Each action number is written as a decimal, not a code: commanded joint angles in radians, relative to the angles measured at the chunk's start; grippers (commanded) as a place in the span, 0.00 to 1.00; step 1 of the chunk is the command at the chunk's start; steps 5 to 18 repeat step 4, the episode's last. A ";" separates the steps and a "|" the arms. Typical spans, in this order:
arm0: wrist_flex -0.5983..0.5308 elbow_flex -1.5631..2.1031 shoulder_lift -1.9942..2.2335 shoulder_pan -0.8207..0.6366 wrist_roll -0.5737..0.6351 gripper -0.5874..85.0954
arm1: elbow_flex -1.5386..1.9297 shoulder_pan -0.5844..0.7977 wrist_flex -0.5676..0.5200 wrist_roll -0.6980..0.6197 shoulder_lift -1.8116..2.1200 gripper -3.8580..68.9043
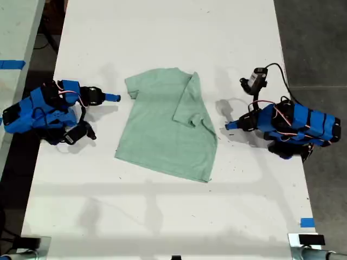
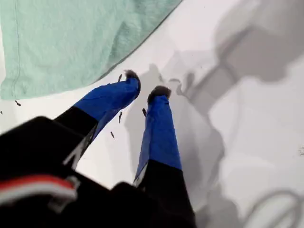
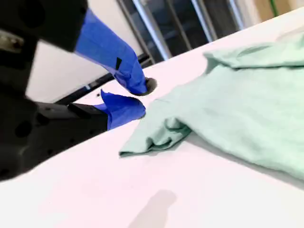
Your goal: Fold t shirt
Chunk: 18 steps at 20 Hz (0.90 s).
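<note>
white table | blue tape near exterior view's lower right | second blue tape at exterior view's left edge

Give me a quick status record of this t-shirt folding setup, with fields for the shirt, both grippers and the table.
t shirt: flat on the table, side on the exterior view's right folded inward, other sleeve still out
my first gripper: jaws slightly apart, empty, beside the shirt's edge, not touching it
my second gripper: open, empty, close to the spread sleeve
table: white, holds only the shirt and both arms
fold: partly done
</note>
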 commanded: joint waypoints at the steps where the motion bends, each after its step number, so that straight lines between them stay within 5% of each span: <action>1: -0.005 0.038 0.008 -0.138 -0.005 0.04 | 0.061 0.003 0.003 -0.015 0.015 0.15; 4: 0.002 0.038 0.008 -0.233 -0.044 0.04 | 0.061 0.003 0.003 -0.015 0.015 0.15; 18: 0.002 0.038 0.008 -0.233 -0.044 0.04 | 0.061 0.003 0.003 -0.015 0.015 0.15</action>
